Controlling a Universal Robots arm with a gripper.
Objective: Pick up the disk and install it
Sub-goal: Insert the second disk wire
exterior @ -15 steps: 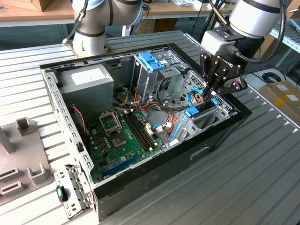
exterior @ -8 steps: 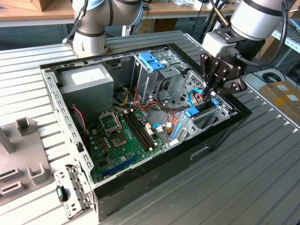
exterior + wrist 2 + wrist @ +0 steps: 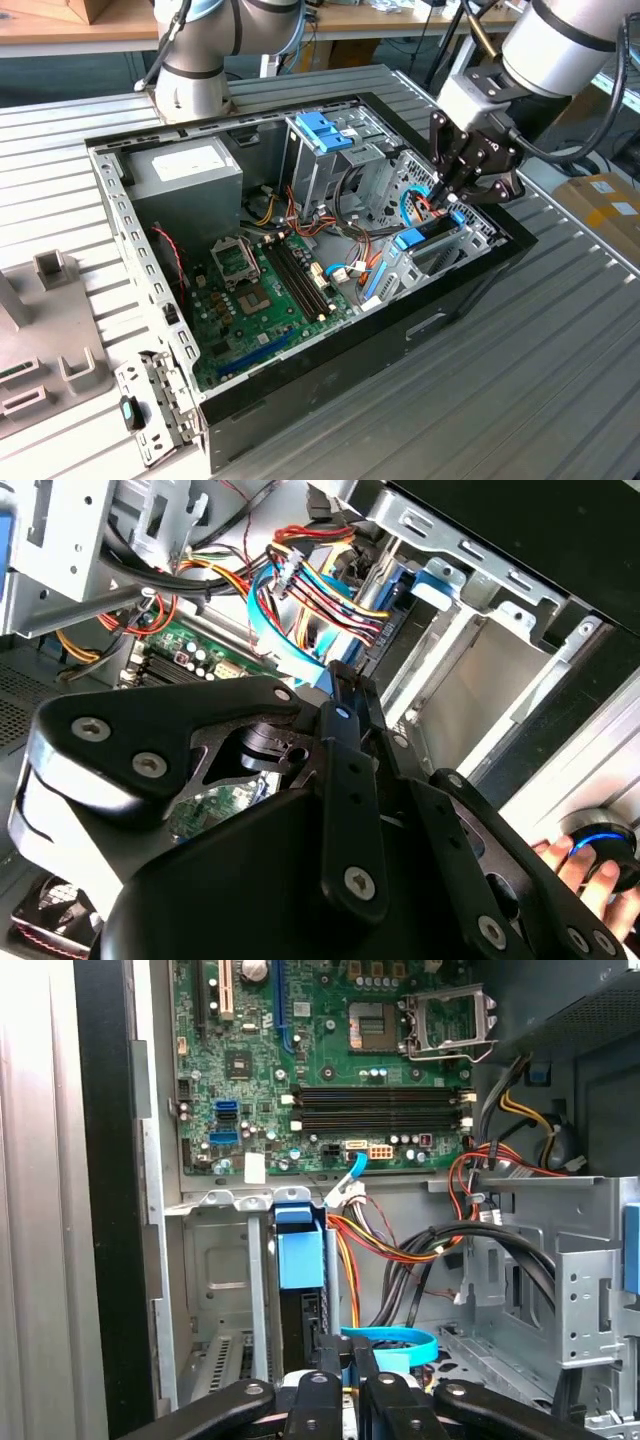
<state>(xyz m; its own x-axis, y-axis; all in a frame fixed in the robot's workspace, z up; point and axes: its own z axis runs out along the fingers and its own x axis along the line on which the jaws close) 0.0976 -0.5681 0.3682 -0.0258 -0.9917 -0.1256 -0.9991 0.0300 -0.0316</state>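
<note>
The ribbed grey metal tabletop carries an open black computer case lying on its side. Inside it, the green motherboard covers the floor; a grey power-supply box with a white sticker sits in the far corner toward the exterior view's left, and a tall metal drive cage topped by a blue clip stands near the middle. The grey-and-black robot arm reaches down from the exterior view's right, its black gripper inside the case at the drive-bay end. The disk, seen edge-on with its blue plastic carrier frame, stands upright in the metal bay directly below the gripper; in the first wrist view the blue frame end sits in the bay slot beside a light-blue flat cable. The jaws stand close together just above the disk; they grip something thin, most likely a cable, not the disk itself. A person's fingers show in the second wrist view.
</note>
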